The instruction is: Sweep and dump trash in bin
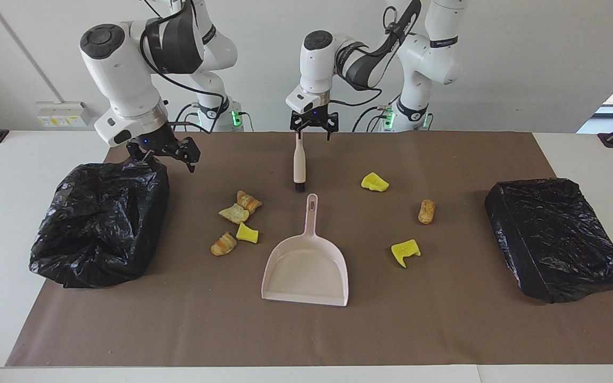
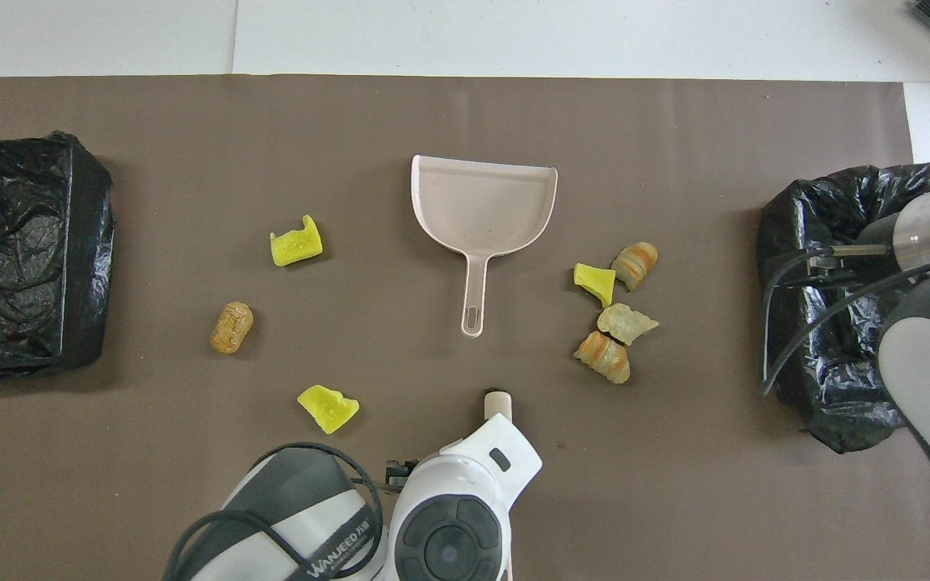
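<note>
Landmark: the pink dustpan [image 1: 306, 266] lay mid-table, handle pointing toward the robots.
Brush: the beige brush [image 1: 299, 159] lay just robot-ward of the dustpan handle, nearly in line with it, bristles toward the dustpan, handle tip toward the robots.
Left gripper [image 1: 314, 127]: hung over the brush's handle end, fingers spread wide, holding nothing; whether they straddled the handle was hard to judge.
Right gripper [image 1: 164, 154]: over the rim of the open bin bag [image 1: 99, 223], well apart from the dustpan, fingers open and empty.
Trash: four bits [image 1: 236, 223] lay beside the dustpan toward the right arm's end, three [image 1: 405, 250] toward the left arm's end.
Key relation: the left arm was nearer; the handle lay below its fingers.
</note>
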